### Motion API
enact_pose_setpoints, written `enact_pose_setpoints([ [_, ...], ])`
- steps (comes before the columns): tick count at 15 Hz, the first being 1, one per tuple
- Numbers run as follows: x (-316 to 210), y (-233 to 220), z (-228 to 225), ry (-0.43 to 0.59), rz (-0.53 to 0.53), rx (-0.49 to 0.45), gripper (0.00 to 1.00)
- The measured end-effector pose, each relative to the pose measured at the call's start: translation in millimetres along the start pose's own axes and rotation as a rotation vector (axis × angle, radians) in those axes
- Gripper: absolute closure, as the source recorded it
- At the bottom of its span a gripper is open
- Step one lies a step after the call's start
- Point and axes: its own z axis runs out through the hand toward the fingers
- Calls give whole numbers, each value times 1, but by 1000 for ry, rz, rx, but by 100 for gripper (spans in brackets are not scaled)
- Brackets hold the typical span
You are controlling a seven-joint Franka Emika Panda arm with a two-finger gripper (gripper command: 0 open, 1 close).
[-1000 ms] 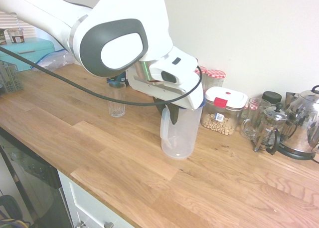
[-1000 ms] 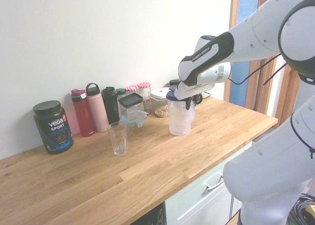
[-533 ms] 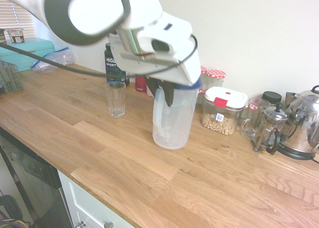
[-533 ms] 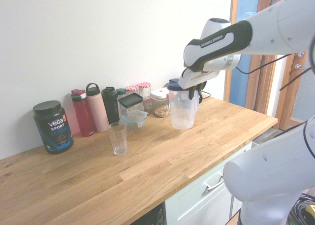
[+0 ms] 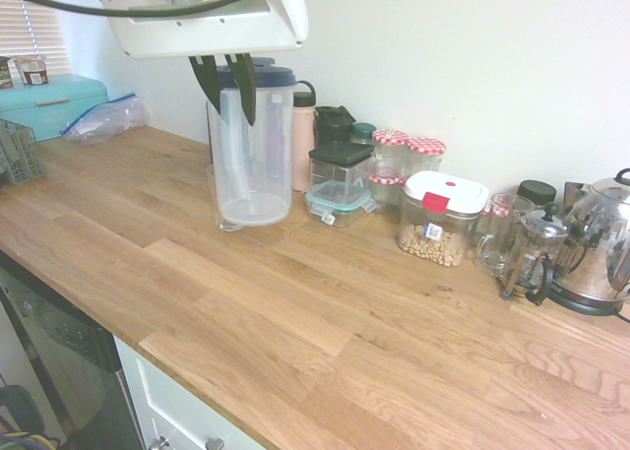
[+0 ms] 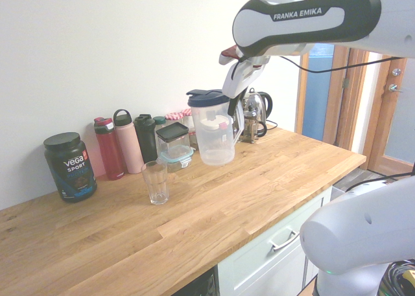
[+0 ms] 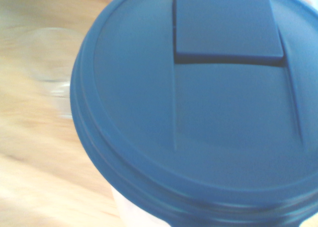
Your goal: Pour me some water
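Spanning both exterior views, the wooden desk (image 6: 214, 205) carries all the items along the wall. My hand (image 6: 231, 105) hangs above it, pinching the handle side of the clear plastic pitcher (image 6: 214, 131), which is clear of the desk surface and roughly upright. The pitcher's dark blue lid (image 7: 194, 103) fills the wrist view, with its flap section toward one edge. In the second exterior view the pitcher sits in the air between the row of containers at the wall and the desk's front edge.

The empty drinking glass (image 6: 155, 182) stands upright on the desk, near the pitcher but apart from it, and lower. In the first exterior view the glass is mostly hidden behind the pitcher. A black tub (image 6: 70, 166) stands at the far end of the wall row, next to a red bottle (image 6: 109, 148), a pink bottle (image 6: 128, 142) and a black bottle (image 6: 146, 137).
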Motion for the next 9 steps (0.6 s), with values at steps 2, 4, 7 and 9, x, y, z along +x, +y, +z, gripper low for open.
enact_pose_setpoints([
  [2,12,-25,0,-55,-111,-21,100],
  [4,21,-43,8,-108,-210,-76,100],
  [7,32,-70,29,-171,-322,-162,100],
  [9,38,-97,58,-195,-382,-221,100],
])
